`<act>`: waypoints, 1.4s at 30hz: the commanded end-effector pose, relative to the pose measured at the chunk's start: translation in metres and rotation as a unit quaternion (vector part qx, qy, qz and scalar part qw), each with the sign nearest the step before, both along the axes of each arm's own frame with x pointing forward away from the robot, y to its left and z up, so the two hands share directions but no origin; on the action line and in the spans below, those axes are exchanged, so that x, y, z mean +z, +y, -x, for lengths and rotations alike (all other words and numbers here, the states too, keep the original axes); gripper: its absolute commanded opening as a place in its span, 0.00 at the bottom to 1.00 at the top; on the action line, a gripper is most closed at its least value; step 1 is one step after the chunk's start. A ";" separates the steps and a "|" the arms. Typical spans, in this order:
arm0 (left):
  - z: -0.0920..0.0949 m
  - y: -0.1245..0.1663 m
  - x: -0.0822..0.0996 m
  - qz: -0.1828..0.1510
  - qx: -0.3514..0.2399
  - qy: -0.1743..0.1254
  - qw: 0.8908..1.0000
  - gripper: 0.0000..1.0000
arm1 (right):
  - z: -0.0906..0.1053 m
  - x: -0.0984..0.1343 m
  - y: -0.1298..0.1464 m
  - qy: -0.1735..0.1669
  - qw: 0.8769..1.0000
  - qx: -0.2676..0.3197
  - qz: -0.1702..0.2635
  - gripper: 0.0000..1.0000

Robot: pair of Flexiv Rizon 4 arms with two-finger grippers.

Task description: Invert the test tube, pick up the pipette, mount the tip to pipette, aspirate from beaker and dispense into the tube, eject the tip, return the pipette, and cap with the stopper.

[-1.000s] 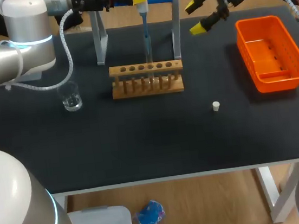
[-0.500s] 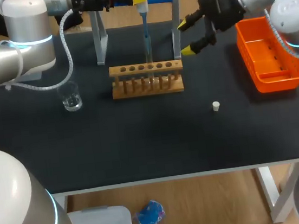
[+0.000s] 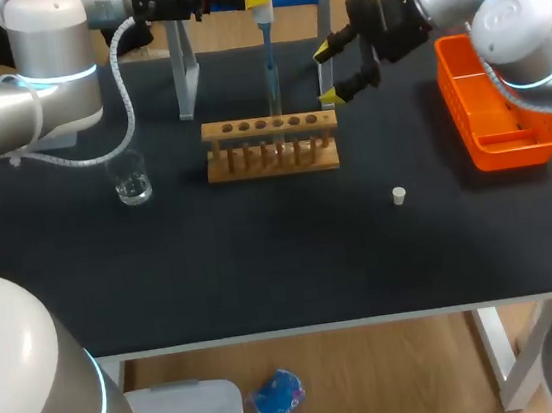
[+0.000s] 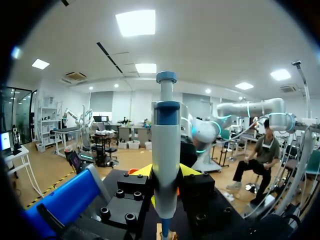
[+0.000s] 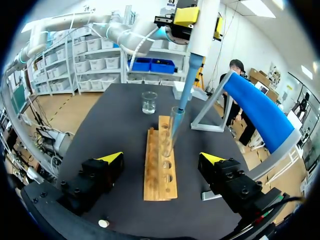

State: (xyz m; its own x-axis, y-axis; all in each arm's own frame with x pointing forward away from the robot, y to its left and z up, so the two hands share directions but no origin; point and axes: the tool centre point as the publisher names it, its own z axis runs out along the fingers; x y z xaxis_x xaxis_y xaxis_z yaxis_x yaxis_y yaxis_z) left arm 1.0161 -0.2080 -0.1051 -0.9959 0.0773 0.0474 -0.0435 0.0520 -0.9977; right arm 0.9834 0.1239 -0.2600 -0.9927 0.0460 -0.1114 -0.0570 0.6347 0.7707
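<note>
Pipette vertical, pointing down into test tube

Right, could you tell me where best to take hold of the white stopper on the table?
The stopper is small and sits alone on the dark tabletop, with room on either side. I would probably pinch across its round sides, coming straight down from above.

no legible txt, labels or nos anywhere
</note>
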 end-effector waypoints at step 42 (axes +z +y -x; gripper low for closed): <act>0.007 -0.001 0.010 -0.005 -0.006 -0.012 1.000 0.00 | -0.008 0.001 0.008 0.010 1.000 -0.011 -0.007 1.00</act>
State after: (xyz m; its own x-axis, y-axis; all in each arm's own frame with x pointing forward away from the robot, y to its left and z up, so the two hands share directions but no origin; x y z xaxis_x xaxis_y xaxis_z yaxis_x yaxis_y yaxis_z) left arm 1.0104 -0.2106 -0.0974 -0.9956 0.0907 0.0234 -0.0178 0.0613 -0.9980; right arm 0.9912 0.1323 -0.2589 -0.9934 0.0697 -0.0915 -0.0281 0.6244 0.7806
